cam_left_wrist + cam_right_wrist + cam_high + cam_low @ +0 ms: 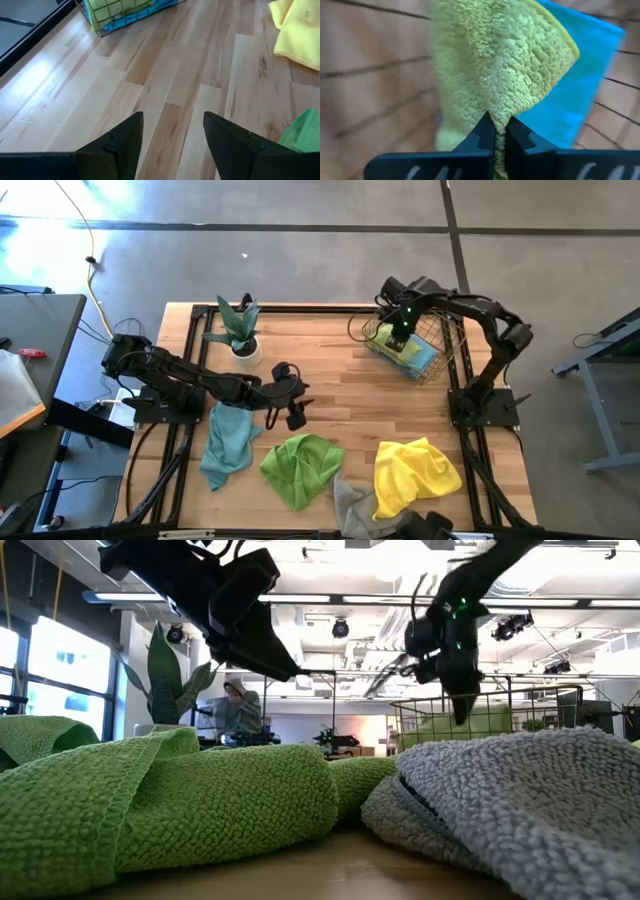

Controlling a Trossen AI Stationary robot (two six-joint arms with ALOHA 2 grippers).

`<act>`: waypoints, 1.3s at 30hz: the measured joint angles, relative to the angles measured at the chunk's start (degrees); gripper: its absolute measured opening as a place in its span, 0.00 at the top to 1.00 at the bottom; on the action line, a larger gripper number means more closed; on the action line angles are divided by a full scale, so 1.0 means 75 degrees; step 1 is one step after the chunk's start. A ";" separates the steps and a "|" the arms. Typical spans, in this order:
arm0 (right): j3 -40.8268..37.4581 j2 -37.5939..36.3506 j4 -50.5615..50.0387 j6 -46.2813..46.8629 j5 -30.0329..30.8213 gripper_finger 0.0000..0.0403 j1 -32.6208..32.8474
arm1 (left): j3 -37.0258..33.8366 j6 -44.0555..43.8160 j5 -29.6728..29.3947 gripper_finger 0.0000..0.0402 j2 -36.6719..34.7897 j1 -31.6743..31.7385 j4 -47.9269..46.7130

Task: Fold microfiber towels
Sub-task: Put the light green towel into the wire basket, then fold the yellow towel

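My left gripper (295,412) hangs open and empty above bare wood at mid-table (172,117), just right of a crumpled teal towel (228,442). A lime green towel (303,468), a grey towel (352,500) and a yellow towel (413,473) lie bunched along the near edge. My right gripper (400,340) reaches down into the copper wire basket (440,365) at the far right and is shut on a second lime green towel (495,60). That towel lies on a teal-blue towel (585,75). My right gripper pinches a raised pucker of the lime green towel (496,107) between its two fingers, coming from above and pointing down into the basket. The cloth is gathered into a ridge at the fingers. The rest of the towel spreads out below, over the teal-blue towel.
A potted plant (238,330) stands at the far left of the table. Bare wood (340,380) lies between the plant, the basket and the towels. The low view shows the green (180,800) and grey (520,800) towels close to the near edge.
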 joint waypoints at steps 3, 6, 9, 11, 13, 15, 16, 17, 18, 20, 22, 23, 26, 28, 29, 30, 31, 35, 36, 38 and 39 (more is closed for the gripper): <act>-0.0426 -0.0004 0.0488 0.0013 0.0914 1.00 -0.0005 | 0.0000 0.0003 -0.0063 0.51 0.0000 0.0000 0.0000; -0.0728 -0.0004 0.1020 -0.0124 0.1801 1.00 0.0026 | 0.0000 0.0003 -0.0146 0.51 0.0000 0.0001 0.0003; -0.0883 -0.0004 0.1491 -0.0307 0.2223 1.00 0.0071 | -0.0001 0.0002 -0.0146 0.51 0.0000 0.0003 0.0003; -0.0939 -0.0010 0.1650 -0.0370 0.2235 1.00 0.0079 | 0.0000 0.0003 -0.0143 0.51 0.0000 0.0003 0.0003; -0.0983 -0.0012 0.1756 -0.0405 0.2234 1.00 0.0079 | 0.0000 0.0003 -0.0143 0.51 0.0000 0.0003 0.0003; -0.0983 -0.0016 0.1699 -0.0408 0.2244 1.00 0.0076 | -0.0001 0.0003 -0.0143 0.51 0.0000 0.0003 0.0003; -0.0983 -0.0016 0.1698 -0.0441 0.2246 0.99 0.0076 | 0.0000 0.0003 -0.0143 0.51 0.0000 0.0003 0.0003; -0.0983 -0.0016 0.1701 -0.0451 0.2275 0.97 0.0076 | -0.0001 0.0003 -0.0143 0.51 0.0000 0.0003 0.0003; -0.0983 -0.0016 0.1711 -0.0460 0.2374 0.95 0.0076 | 0.0000 0.0003 -0.0143 0.51 0.0000 0.0003 0.0003; -0.0983 -0.0016 0.1754 -0.0455 0.2776 0.89 0.0084 | 0.0000 0.0003 -0.0143 0.51 0.0000 0.0003 0.0003; -0.0983 -0.0016 0.1756 -0.0418 0.3177 0.82 0.0088 | 0.0000 0.0003 -0.0143 0.51 0.0000 0.0003 0.0003; -0.0983 -0.0016 0.1741 -0.0398 0.3331 0.78 0.0088 | 0.0000 0.0003 -0.0143 0.51 0.0000 0.0003 0.0003; -0.0983 -0.0044 0.1599 -0.0254 0.3575 0.68 0.0096 | -0.0002 0.0003 -0.0143 0.51 0.0000 0.0003 0.0003; -0.0983 -0.0119 0.1539 -0.0091 0.3456 0.63 0.0128 | 0.0000 0.0003 -0.0143 0.51 0.0000 0.0003 0.0003; -0.0983 -0.0191 0.1475 -0.0067 0.3395 0.62 0.0162 | 0.0000 0.0003 -0.0143 0.51 0.0000 0.0003 0.0003; -0.0963 -0.0267 0.1390 -0.0057 0.3405 0.61 0.0212 | 0.0000 0.0003 -0.0143 0.51 0.0000 0.0003 0.0003; -0.0900 -0.0336 0.1236 -0.0012 0.3424 0.60 0.0245 | -0.0003 0.0003 -0.0143 0.51 0.0000 0.0003 0.0003; -0.0450 -0.0761 0.0573 0.0543 0.3487 0.60 0.0440 | 0.0000 0.0003 -0.0143 0.51 0.0000 0.0003 0.0001; -0.0362 -0.0915 0.0473 0.0777 0.3385 0.60 0.0521 | -0.0002 0.0003 -0.0142 0.51 0.0000 0.0003 0.0003; -0.0287 -0.1272 0.0396 0.1300 0.2865 0.61 0.0723 | -0.0003 -0.0033 -0.0140 0.51 0.0000 0.0003 0.0000; -0.0284 -0.1449 0.0390 0.1569 0.2440 0.61 0.0854 | -0.0002 -0.0056 -0.0140 0.51 0.0000 0.0003 0.0000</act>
